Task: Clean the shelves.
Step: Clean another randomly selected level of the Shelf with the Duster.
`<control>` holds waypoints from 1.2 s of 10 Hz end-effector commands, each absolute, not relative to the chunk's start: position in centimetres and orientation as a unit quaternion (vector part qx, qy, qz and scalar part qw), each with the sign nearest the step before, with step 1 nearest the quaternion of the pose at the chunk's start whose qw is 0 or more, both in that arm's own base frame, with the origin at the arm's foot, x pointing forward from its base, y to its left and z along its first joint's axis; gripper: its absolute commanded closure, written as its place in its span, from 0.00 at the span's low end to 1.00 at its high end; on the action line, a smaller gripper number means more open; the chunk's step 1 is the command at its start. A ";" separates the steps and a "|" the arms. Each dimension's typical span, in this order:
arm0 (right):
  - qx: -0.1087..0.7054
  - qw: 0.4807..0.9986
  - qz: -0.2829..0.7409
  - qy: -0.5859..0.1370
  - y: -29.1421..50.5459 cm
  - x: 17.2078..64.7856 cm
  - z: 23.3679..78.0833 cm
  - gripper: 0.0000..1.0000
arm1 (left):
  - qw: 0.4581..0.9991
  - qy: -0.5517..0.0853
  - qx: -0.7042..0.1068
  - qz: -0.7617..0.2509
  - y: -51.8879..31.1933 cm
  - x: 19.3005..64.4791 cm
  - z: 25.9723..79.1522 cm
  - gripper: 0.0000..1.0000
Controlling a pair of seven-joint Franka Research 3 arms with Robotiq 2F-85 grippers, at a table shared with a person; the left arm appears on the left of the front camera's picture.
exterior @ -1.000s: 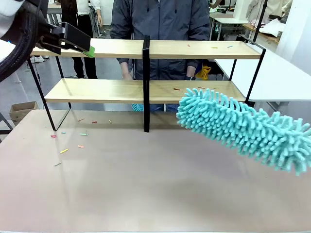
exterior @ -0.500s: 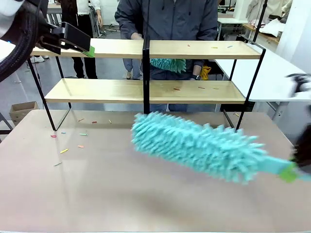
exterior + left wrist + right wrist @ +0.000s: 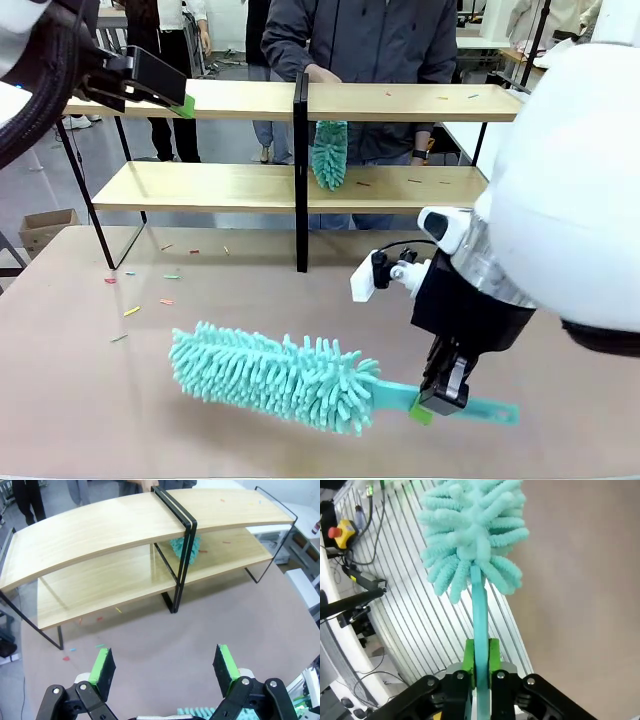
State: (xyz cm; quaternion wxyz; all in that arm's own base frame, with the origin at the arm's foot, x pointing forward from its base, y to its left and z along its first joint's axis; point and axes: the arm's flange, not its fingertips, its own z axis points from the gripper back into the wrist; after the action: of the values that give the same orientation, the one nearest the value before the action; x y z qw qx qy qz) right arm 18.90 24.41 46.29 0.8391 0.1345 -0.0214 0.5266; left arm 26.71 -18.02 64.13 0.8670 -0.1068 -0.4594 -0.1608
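My right jaws are clamped on the flat handle of the teal duster [image 3: 275,375], well back from the head, so the fluffy end lies low over the desk [image 3: 200,420] and points left (for reach along the boards, I'd guess). My left jaws hang spread wide, holding nothing, up near the top board's left end. The shelves [image 3: 200,186] stand across the desk's far side. Coloured scraps [image 3: 441,97] dot both tiers right of the post, where a person's duster [image 3: 328,153] hangs toward the lower one.

From the front we are looking across the beige table [image 3: 250,300] at the two-tier light-wood shelves [image 3: 200,185]; our left wrist is sharing them from above, our right peering closely along a fluffy turquoise duster [image 3: 470,525].
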 end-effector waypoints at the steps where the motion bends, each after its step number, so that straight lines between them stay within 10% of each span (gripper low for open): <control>1: 0.130 0.837 0.531 -0.018 25.2 18.8 45.6 0.88 | 0.866 -0.462 -0.102 -0.163 -17.9 26.6 64.3 0.00; 12: 0.044 0.877 0.454 -0.152 37.0 24.2 42.7 0.88 | 0.866 -0.462 -0.102 -0.163 -17.9 26.6 64.3 0.00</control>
State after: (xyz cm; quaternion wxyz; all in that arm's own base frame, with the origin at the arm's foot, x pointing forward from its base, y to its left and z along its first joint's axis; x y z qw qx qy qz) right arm 25.53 38.20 42.17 0.8793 0.0351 -0.1384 0.4544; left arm 26.71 -18.02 64.14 0.8669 -0.1068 -0.4595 -0.1608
